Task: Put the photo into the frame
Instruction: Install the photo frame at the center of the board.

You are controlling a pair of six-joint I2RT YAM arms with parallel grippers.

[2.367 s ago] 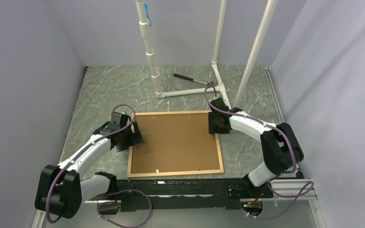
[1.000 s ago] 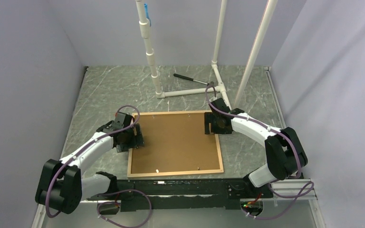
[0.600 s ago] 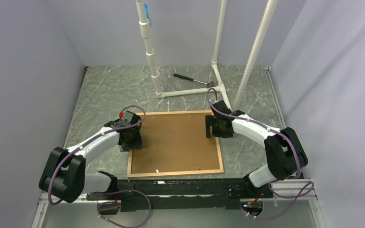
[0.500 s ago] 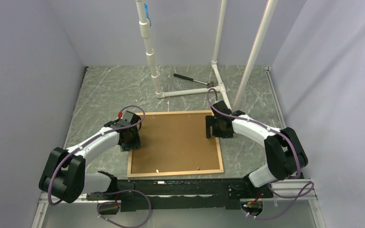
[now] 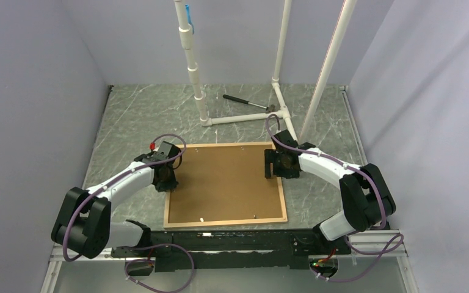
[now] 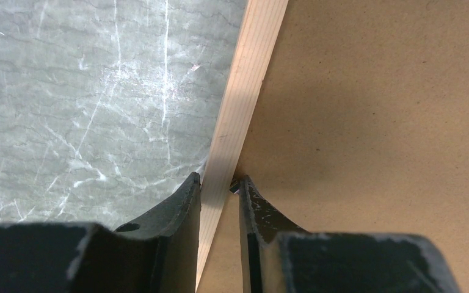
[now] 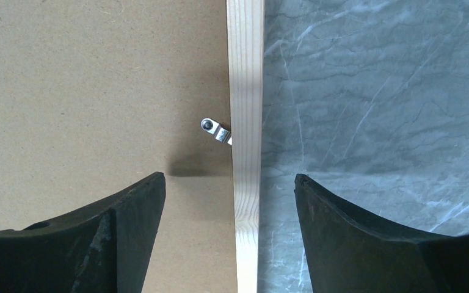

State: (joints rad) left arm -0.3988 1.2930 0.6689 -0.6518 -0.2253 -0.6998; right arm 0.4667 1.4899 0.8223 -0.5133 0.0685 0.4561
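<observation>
The frame point(image 5: 226, 221) lies flat on the table, back up, with the brown backing board point(image 5: 226, 183) filling it. The photo is hidden. My left gripper point(image 5: 170, 182) sits on the frame's left rail. In the left wrist view its jaws point(image 6: 220, 183) are pinched on that light-wood rail point(image 6: 250, 67), with the inner finger beside a small metal tab. My right gripper point(image 5: 273, 163) hovers at the right rail. In the right wrist view it point(image 7: 230, 180) stands open, straddling the rail point(image 7: 244, 73) just below a metal turn tab point(image 7: 215, 130).
A white pipe stand point(image 5: 244, 117) rises behind the frame, with a black-handled tool point(image 5: 244, 102) lying next to it. Grey walls close in on the left, right and back. Marbled table point(image 5: 140, 116) surrounds the frame.
My left gripper has turned, shifted onto the frame's left rail and closed its jaws around it. The right gripper has opened wider at the right rail.
</observation>
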